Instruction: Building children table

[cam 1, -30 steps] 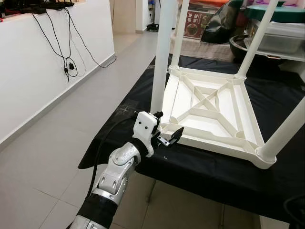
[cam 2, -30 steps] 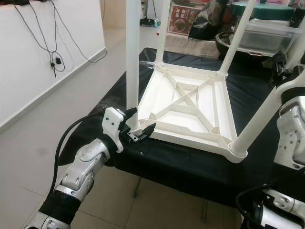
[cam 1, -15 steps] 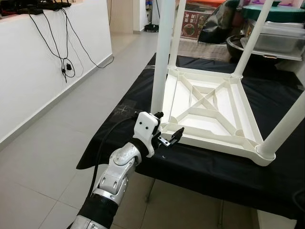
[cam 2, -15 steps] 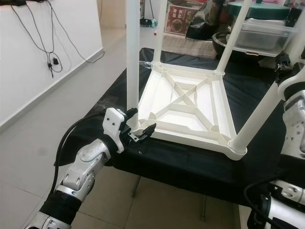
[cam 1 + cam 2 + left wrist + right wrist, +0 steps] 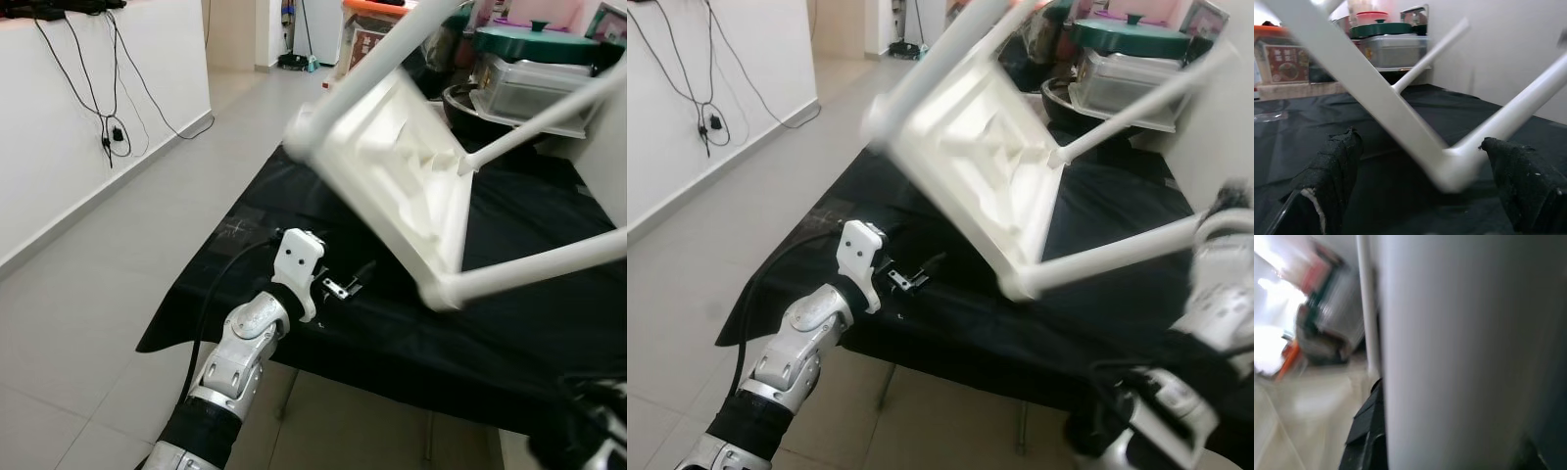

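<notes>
My left hand [image 5: 345, 287] hovers open and empty above the black surface [image 5: 509, 333], while the white children's table [image 5: 397, 176] tilts in the air above it, legs pointing to my right, one leg against my right hand, whose grip I cannot tell.

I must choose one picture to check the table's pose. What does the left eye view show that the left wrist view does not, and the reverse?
Left eye view: the ribbed underside of the white table, tilted above the cloth, plus the tiled floor and the wall cables.
Left wrist view: the left gripper up close, its fingers apart, holding nothing.
Both: table legs, the black cloth, and the green-lidded pot.
</notes>
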Available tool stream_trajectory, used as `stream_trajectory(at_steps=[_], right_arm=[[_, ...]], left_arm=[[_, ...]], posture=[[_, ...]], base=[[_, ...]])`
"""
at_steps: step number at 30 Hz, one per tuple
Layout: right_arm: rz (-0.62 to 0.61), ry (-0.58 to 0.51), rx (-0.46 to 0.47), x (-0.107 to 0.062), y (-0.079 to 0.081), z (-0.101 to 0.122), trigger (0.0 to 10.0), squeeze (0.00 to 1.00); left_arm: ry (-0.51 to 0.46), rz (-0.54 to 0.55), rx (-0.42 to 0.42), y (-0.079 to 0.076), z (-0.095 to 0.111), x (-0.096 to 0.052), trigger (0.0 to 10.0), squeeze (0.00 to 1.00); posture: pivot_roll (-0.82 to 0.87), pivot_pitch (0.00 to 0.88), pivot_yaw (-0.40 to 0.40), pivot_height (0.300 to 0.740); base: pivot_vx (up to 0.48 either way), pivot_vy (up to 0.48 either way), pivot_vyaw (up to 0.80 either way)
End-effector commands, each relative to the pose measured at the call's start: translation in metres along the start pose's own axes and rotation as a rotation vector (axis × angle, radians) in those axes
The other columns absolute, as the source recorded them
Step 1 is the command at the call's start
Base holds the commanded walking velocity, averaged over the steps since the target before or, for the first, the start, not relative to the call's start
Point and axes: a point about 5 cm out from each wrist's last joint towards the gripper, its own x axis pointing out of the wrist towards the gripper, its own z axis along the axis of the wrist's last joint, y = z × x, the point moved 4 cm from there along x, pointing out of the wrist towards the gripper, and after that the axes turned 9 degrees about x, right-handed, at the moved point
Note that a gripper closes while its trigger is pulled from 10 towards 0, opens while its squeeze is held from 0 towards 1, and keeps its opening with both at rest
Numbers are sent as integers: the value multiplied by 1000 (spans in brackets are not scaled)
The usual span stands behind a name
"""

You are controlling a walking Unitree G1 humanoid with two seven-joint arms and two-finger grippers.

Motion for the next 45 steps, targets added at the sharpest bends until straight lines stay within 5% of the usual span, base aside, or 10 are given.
stream_trajectory(at_steps=[1,3,8,16,17,18,19,34,35,45], right_arm=[[-145,125,-67,2,-38,-36,0,0],[-195,261,-116,-8,-57,-79,0,0],[-249,438,-185,-32,-72,-140,0,0],[-296,562,-202,-49,-74,-188,980,0],[-295,580,-212,-51,-74,-192,3098,0],[-295,580,-212,-51,-74,-192,3098,0],[-300,598,-218,-53,-74,-196,10000,0],[-389,571,-246,-54,-103,-189,10000,0],[-402,554,-252,-54,-105,-187,10000,980],[-410,462,-206,-50,-96,-163,10000,1000]], left_arm=[[-6,-9,-9,-3,1,0,10000,0],[-6,-7,-12,-3,1,1,10000,0],[-6,-3,-20,-7,1,0,10000,0],[-4,5,-10,-3,1,0,10000,0],[-4,6,-8,-2,1,0,10000,0],[-4,6,-8,-2,1,0,10000,0],[-5,7,-7,-2,1,0,10000,0],[-9,15,4,0,2,0,10000,0],[-10,13,8,0,3,0,10000,0],[-13,8,15,-2,3,0,10000,0]], posture=[[63,0,-79,740],[62,0,-82,740],[67,0,-92,740],[73,0,-99,740],[75,0,-101,740],[75,0,-101,740],[77,0,-103,740],[84,0,-101,740],[84,0,-101,740],[81,0,-106,740]], base=[[0,0,0],[0,0,0],[0,0,0],[0,0,0],[0,0,0],[0,0,0],[0,0,0],[0,0,0],[0,0,0],[0,0,0]])
